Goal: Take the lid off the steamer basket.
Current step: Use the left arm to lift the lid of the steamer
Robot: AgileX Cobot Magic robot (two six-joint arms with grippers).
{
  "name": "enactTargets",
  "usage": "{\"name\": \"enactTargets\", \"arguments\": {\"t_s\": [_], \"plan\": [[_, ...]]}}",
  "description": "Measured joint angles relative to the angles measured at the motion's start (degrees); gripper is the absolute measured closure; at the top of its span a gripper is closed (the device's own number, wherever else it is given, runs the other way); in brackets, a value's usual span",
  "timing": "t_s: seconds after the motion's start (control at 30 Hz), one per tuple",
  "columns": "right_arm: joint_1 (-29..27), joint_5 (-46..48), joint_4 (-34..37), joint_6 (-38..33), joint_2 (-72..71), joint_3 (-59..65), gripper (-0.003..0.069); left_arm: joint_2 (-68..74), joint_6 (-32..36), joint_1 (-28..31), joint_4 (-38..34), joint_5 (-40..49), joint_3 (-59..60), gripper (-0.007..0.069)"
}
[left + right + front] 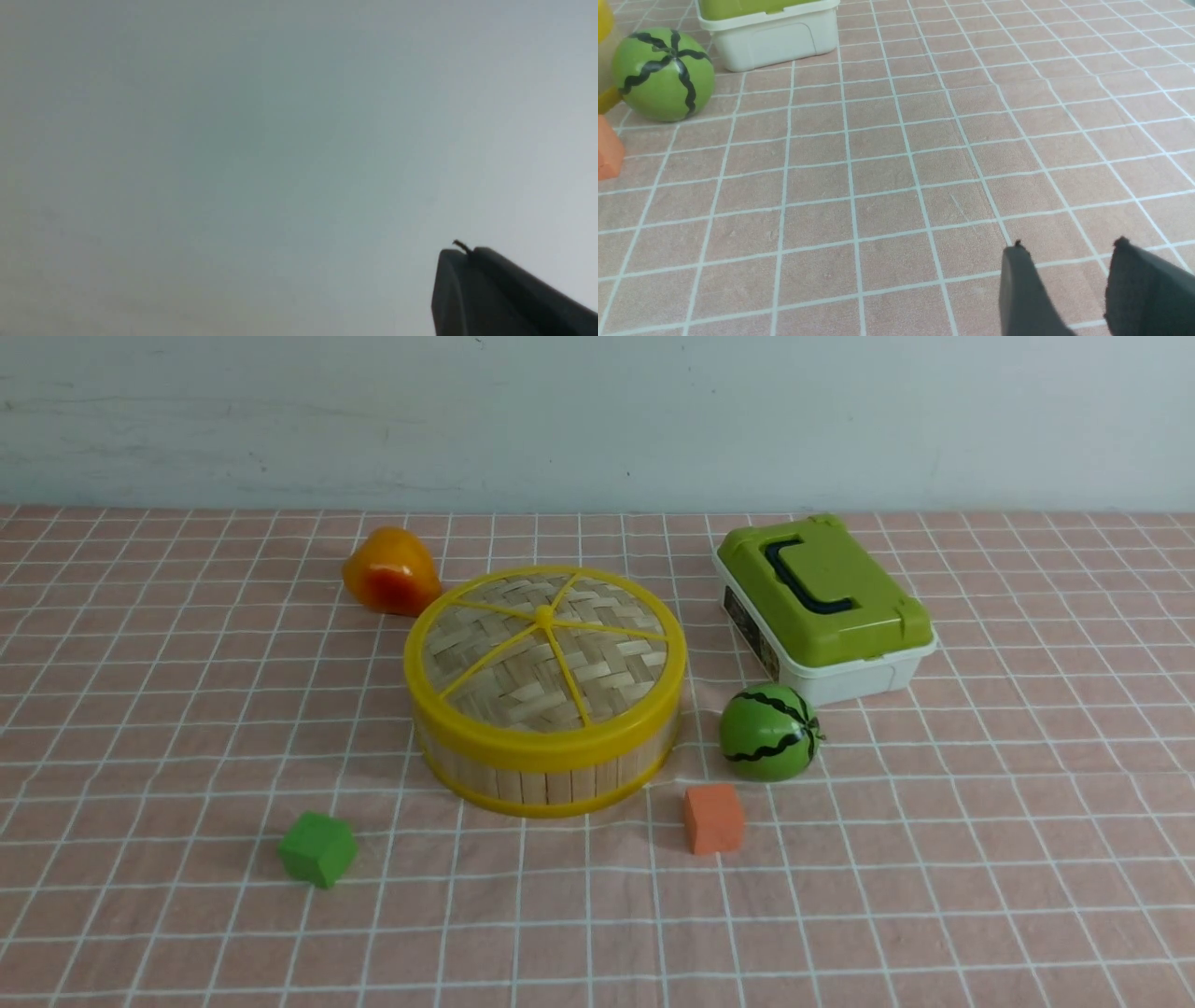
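Observation:
The lid (546,649), woven bamboo with a yellow rim, spokes and centre knob, sits flat on the steamer basket (551,779) in the middle of the checked cloth. Neither arm shows in the front view. In the left wrist view my left gripper (462,252) is shut with nothing between its fingers, and only a plain grey wall lies beyond it. In the right wrist view my right gripper (1069,247) stands open and empty over bare cloth, well to the right of the basket. Only a sliver of the basket's bamboo side and yellow rims shows there.
An orange-yellow toy fruit (390,571) lies behind the basket on the left. A green cube (317,848) sits front left and an orange cube (712,818) front right. A toy watermelon (768,732) and a white box with a green lid (822,607) stand to the right.

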Motion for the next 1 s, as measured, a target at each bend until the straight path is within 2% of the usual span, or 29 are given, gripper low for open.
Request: {"name": "enactTargets", "arguments": {"t_s": [0.03,0.17,0.23,0.3,0.43,0.53,0.7,0.83,0.9,1.0], "plan": [[0.00,0.00,0.00,0.00,0.00,0.00,0.0418,5.91,-0.06,0.00,-1.53,6.98,-3.96,0.0637],[0.00,0.00,0.00,0.00,0.00,0.00,0.0418,16.83,-0.12,0.00,-3.07,18.87,-10.66,0.0637],[0.00,0.00,0.00,0.00,0.00,0.00,0.0418,26.47,0.54,0.00,-4.26,29.46,-17.48,0.0637],[0.00,0.00,0.00,0.00,0.00,0.00,0.0418,33.38,1.62,0.00,-5.67,36.32,-22.98,0.0637],[0.00,0.00,0.00,0.00,0.00,0.00,0.0418,43.12,3.31,-1.04,-6.99,42.65,-30.65,0.0637],[0.00,0.00,0.00,0.00,0.00,0.00,0.0418,51.92,4.45,-4.29,-5.92,48.88,-40.16,0.0637],[0.00,0.00,0.00,0.00,0.00,0.00,0.0418,69.43,-1.09,-13.80,4.45,61.40,-60.17,0.0637],[0.00,0.00,0.00,0.00,0.00,0.00,0.0418,78.53,-4.33,-18.05,13.41,66.49,-70.48,0.0615],[0.00,0.00,0.00,0.00,0.00,0.00,0.0418,85.59,-4.98,-20.15,18.14,69.19,-78.04,0.0556],[0.00,0.00,0.00,0.00,0.00,0.00,0.0418,92.66,-5.50,-21.25,19.52,70.25,-87.48,0.0433]]}}
